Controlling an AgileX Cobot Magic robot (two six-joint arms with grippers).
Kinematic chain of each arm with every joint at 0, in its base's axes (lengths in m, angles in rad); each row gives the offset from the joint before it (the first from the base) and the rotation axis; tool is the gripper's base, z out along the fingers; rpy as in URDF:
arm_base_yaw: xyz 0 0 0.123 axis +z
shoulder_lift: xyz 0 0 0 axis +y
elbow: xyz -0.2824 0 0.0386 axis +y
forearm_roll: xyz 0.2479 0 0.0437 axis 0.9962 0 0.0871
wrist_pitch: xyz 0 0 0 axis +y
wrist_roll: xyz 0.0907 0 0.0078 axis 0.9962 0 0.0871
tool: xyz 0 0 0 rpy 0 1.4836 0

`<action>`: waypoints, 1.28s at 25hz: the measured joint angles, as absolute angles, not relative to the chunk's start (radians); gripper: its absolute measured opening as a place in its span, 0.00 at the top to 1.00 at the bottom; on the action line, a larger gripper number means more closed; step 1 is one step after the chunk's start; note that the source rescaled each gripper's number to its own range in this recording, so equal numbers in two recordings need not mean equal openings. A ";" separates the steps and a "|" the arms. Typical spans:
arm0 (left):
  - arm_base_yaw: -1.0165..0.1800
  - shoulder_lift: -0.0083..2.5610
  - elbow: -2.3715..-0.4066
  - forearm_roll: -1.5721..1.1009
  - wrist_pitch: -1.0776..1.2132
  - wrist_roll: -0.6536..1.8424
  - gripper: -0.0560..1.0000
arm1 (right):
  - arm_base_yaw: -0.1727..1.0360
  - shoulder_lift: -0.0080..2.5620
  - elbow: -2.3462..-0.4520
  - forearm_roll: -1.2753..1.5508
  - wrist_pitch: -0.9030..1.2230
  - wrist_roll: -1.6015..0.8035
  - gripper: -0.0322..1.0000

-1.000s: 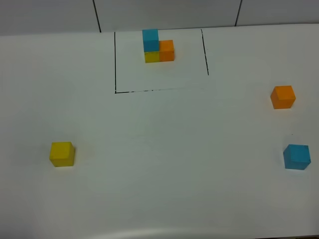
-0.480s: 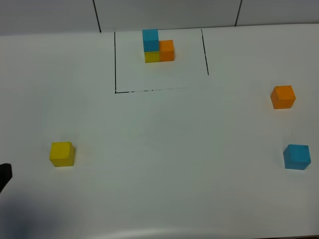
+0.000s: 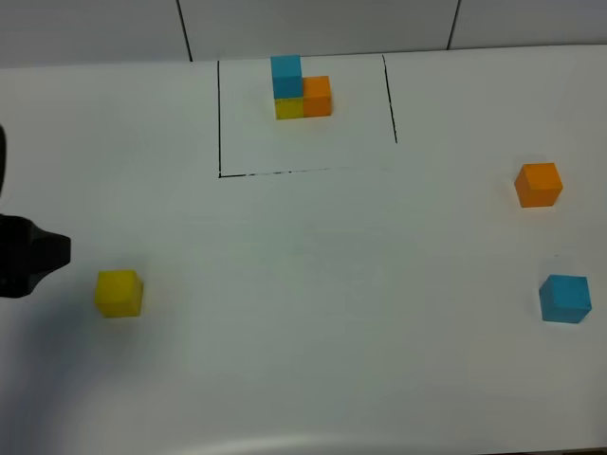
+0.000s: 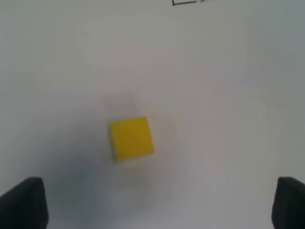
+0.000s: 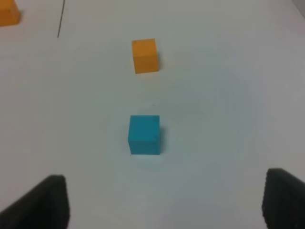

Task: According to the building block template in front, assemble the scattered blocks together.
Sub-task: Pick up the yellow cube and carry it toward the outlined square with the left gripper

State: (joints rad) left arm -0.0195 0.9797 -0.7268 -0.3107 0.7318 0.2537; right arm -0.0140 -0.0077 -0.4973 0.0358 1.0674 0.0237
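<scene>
The template [image 3: 302, 92], blue on yellow with orange beside, stands at the back inside a black outline. The scattered yellow cube [image 3: 119, 292] lies at the left, the orange cube [image 3: 539, 184] and the light blue cube [image 3: 565, 299] at the right. My left gripper [image 3: 36, 254] shows at the left edge, just left of the yellow cube. In the left wrist view it [image 4: 157, 205] is open, with the yellow cube [image 4: 132, 138] ahead of the fingers. My right gripper [image 5: 164, 202] is open and empty, with the blue cube [image 5: 144, 134] and orange cube [image 5: 144, 56] ahead of it.
A black outline [image 3: 220, 114] marks the template's area at the back of the white table [image 3: 313, 284]. A corner of the template's orange cube [image 5: 8, 13] shows in the right wrist view.
My left arm has come into the exterior view from the lower left and moved up beside the yellow cube. The cubes have not moved.
</scene>
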 joint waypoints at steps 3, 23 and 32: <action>-0.044 1.107 -0.736 -0.312 0.728 0.241 0.03 | -0.014 -0.008 -0.497 0.036 1.067 0.024 0.33; -0.256 1.638 -0.866 0.000 0.638 -0.192 0.05 | -0.014 -0.008 -0.497 0.038 1.067 0.025 0.33; -0.269 1.755 -0.907 0.006 0.639 -0.238 0.09 | -0.014 -0.008 -0.497 0.041 1.067 0.025 0.33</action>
